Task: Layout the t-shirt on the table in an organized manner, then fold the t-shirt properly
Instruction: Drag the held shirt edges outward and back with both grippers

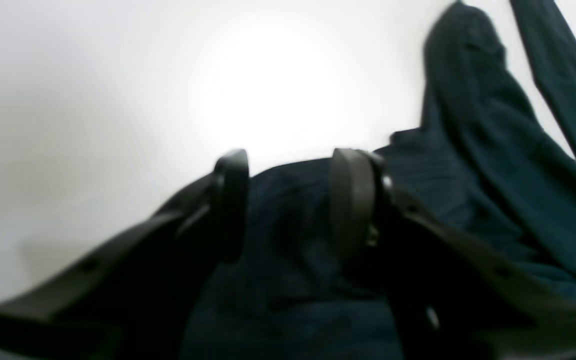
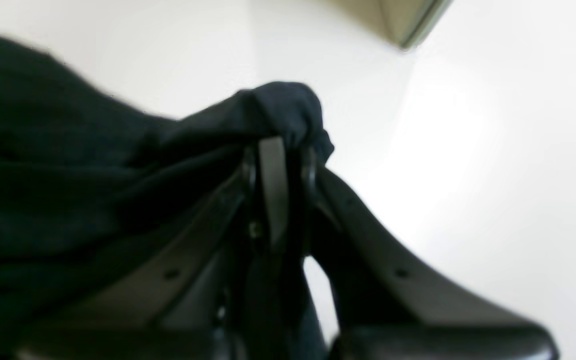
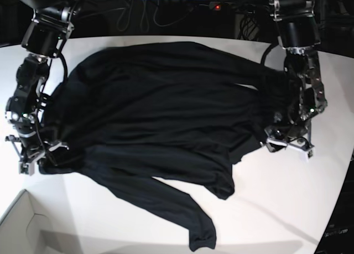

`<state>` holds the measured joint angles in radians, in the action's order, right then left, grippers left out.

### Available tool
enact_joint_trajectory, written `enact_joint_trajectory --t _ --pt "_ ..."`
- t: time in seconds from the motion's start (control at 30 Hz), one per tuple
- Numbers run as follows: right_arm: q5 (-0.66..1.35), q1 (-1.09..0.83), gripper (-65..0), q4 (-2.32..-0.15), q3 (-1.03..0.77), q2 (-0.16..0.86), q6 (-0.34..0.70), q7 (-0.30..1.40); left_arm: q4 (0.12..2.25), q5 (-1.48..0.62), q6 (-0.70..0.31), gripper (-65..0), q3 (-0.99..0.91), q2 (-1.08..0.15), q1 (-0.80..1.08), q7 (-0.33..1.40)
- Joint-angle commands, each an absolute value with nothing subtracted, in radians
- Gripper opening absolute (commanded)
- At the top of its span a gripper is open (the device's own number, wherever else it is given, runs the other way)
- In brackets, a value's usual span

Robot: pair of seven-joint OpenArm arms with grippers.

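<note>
A: Start with the biggest thing you have, the table (image 3: 265,210). It is white, has a curved edge on the near right, and runs under everything in the base view.

B: And the t-shirt?

A: Your t-shirt (image 3: 160,115) is spread across the middle of the table, black and rumpled, with folds running across the body. One long sleeve (image 3: 182,210) trails toward the near edge and ends in a cuff lying flat on the white surface. The cloth reaches both arms, one at each side of it.

B: What is next in size?

A: A white box corner (image 3: 22,226) sits at the near left, apart from the shirt.

B: Tell me about my right gripper.

A: Your right gripper (image 2: 280,150) is at the shirt's edge on the left of the base view. In its wrist view the jaws are pressed together with a bunched tuft of the black cloth pinched between the tips and puffing out above them.

B: And the left one?

A: Your left gripper (image 1: 288,200) is on the base view's right side, over the shirt's edge. Its fingers (image 1: 230,200) stand apart, with dark fabric showing in the gap below them and bare table beyond. They are not pinching anything that you can see.
</note>
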<state>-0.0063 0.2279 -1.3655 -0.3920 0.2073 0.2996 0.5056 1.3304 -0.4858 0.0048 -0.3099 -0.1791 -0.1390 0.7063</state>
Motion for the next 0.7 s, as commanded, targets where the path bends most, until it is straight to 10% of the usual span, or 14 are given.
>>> enact_joint_trajectory --t 0.0,0.23,0.5,0.67 --pt "-0.001 0.248 -65.0 -1.371 -0.398 0.225 0.297 0.483 1.345 -0.493 0.001 -38.4 -0.311 -0.186 -0.159 0.693" --pt "-0.001 0.225 -63.5 -1.339 -0.398 0.228 0.297 0.484 1.265 -0.493 -0.002 -38.4 -0.311 -0.188 -0.159 0.693" --pt "-0.001 0.205 -37.7 -1.376 -0.397 0.24 0.298 0.55 1.181 -0.392 -0.002 -38.4 -0.311 -0.189 -0.157 0.661" --pt "-0.001 0.147 -33.6 -1.481 -0.394 0.234 0.298 0.55 1.182 -0.341 -0.004 -38.4 -0.312 -0.208 -0.079 0.559"
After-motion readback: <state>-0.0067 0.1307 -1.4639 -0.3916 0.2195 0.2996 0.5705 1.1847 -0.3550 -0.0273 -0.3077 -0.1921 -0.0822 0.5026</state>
